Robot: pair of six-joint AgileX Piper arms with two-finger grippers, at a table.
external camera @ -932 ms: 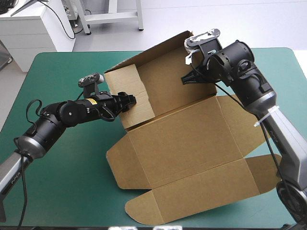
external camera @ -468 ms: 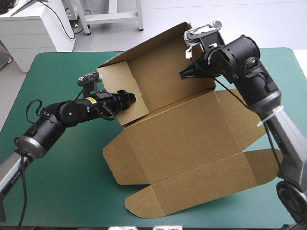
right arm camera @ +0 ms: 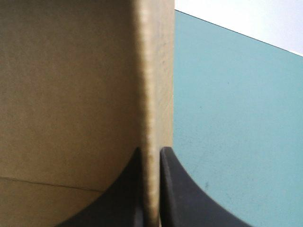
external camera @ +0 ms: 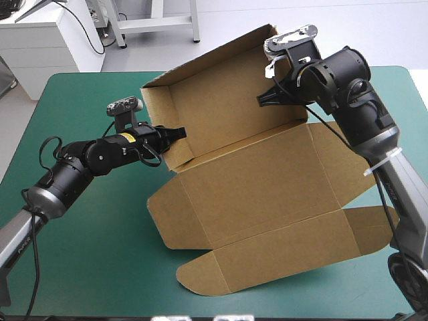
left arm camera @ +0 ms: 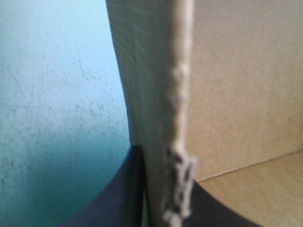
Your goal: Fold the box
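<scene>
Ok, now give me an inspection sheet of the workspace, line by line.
Surface: teal-green cover, smooth.
Job's things: brown box, half formed; back wall and both side walls raised, front panels lying open.
Clutter: nothing seen.
Grippers: left gripper shut on the left wall's edge; right gripper shut on the right wall's edge.
Cables: beyond the arms' own, a black one by the white cabinet at the back left.
Surroundings: a white cabinet and a white frame beyond the table.

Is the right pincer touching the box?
Touching. The right wrist view shows an edge of the box squeezed between the two black fingers of the right pincer, with no gap on either side.
</scene>
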